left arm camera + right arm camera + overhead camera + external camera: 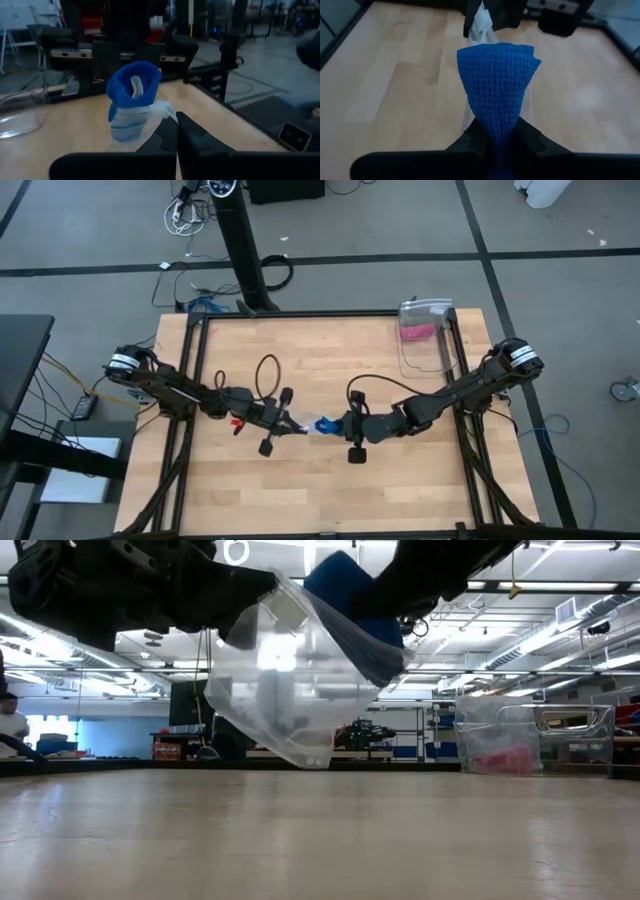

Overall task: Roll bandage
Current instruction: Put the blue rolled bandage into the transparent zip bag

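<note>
While level mid-table, both arms on bandage [327, 425]

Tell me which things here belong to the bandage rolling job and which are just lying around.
In the job:
- bandage, pinched in the right tool
- clear plastic bag around it, held by the shut left tool

Lying about:
- clear bin with something pink, at the table's far right corner

Left end effector [293, 423] and right end effector [338, 425] meeting mid-table, blue bandage [326, 424] between them
</note>
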{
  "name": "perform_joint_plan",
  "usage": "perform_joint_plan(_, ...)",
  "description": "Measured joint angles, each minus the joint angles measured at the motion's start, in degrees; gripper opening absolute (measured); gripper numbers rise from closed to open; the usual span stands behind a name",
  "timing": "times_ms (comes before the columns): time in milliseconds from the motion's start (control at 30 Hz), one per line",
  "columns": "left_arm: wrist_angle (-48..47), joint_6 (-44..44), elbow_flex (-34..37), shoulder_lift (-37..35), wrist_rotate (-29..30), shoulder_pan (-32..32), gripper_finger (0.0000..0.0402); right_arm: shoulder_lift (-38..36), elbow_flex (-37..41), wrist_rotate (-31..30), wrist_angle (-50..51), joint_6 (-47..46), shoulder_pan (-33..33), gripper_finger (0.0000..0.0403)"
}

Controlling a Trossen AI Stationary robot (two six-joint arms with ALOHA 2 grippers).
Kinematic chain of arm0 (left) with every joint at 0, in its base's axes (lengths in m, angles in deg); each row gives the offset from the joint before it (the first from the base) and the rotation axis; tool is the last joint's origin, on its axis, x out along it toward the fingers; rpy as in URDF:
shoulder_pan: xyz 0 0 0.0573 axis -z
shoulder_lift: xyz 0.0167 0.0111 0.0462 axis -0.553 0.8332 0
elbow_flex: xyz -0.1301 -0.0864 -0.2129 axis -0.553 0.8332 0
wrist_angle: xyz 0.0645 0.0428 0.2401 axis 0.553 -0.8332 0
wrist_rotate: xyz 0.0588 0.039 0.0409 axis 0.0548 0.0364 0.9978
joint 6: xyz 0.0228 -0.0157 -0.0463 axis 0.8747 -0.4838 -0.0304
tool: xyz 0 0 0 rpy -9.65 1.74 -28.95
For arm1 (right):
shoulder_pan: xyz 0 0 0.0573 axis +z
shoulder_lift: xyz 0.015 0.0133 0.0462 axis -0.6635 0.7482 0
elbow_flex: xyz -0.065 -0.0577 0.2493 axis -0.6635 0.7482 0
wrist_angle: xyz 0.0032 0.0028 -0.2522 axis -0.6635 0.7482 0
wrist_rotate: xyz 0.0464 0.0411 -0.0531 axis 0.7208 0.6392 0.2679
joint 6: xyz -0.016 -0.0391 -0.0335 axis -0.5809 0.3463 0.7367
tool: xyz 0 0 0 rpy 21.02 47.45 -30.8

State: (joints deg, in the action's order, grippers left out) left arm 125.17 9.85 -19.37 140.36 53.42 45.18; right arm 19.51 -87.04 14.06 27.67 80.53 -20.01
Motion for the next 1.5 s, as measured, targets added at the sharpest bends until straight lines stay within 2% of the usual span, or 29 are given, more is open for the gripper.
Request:
perform_joint_plan(100,-6.2,1.1,-3.2,0.0,-0.6,-0.5,0.0001,0.1,0.1,1.9,1.3,-0.8,-0.6,0.0041)
perform_joint_plan(400,-24.4,4.4,-13.7,-0.1,-1.2,-1.7,0.0001,0.1,0.2,0.9,3.0,0.6,0.9,0.0041)
perform_joint_plan(633,-32.7,6.9,-15.6,-4.8,0.9,-2.1,0.0001,0.0,0.0,-2.7,3.3,0.5,3.3,0.0041)
perform_joint_plan(800,-36.5,6.9,-15.5,-8.4,1.7,-2.3,0.0001,-0.1,-0.1,-2.6,2.7,0.6,3.6,0.0041)
perform_joint_plan(1067,-37.6,6.8,-15.6,-8.5,3.8,-2.8,0.0001,0.0,0.1,-0.2,1.7,3.0,2.8,0.0041)
perform_joint_plan(1400,-42.8,6.7,-20.2,-8.3,3.4,-3.0,0.0001,0.0,0.0,5.0,0.1,1.0,-0.2,0.0043)
perform_joint_plan(1500,-42.7,6.7,-20.4,-8.3,3.5,-3.0,0.0001,0.1,-0.2,5.6,-0.2,-1.4,-0.7,0.0090)
